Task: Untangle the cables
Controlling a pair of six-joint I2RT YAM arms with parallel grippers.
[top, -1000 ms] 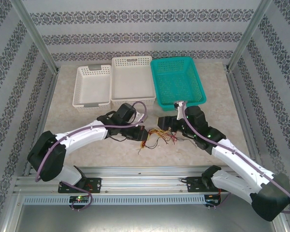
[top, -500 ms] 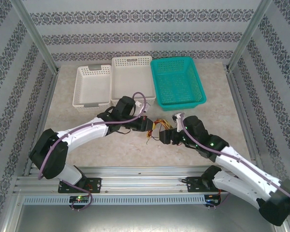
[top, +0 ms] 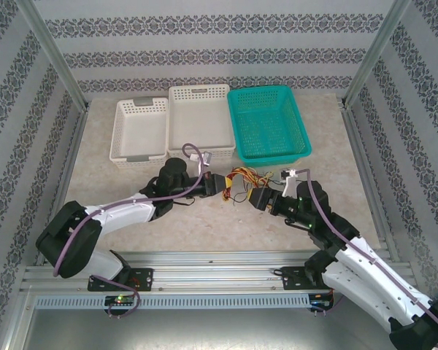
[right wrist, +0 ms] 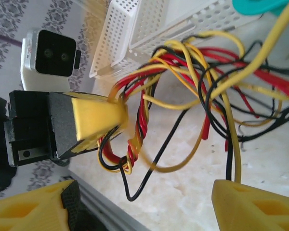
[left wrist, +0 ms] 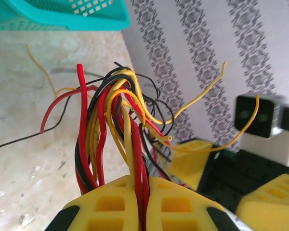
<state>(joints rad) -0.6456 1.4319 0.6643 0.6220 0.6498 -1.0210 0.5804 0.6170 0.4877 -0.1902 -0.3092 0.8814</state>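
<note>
The cables (top: pixel 243 177) are a tangled bunch of thin red, yellow and black wires held above the table in front of the baskets. My left gripper (top: pixel 220 184) is shut on the bunch's end; in the left wrist view its yellow fingers (left wrist: pixel 111 204) pinch red and yellow strands (left wrist: pixel 142 163), and the rest of the cables (left wrist: pixel 111 110) fan upward. My right gripper (top: pixel 258 197) faces the bunch from the right and stands open. In the right wrist view the cables (right wrist: pixel 192 82) hang just ahead of its spread fingers (right wrist: pixel 250 207), with a twisted red-yellow-black section (right wrist: pixel 137 132) beside the left gripper's finger (right wrist: pixel 98 118).
Three baskets line the back of the table: a small white basket (top: pixel 139 131), a larger white basket (top: pixel 199 124) and a teal basket (top: pixel 269 122). The white basket's wall (right wrist: pixel 149 29) stands close behind the cables. The aluminium rail (top: pixel 219 273) runs along the near edge.
The left gripper has lifted the bunch off the table and carried it toward the baskets. The right arm has swung round to the bunch's right side, staying open.
</note>
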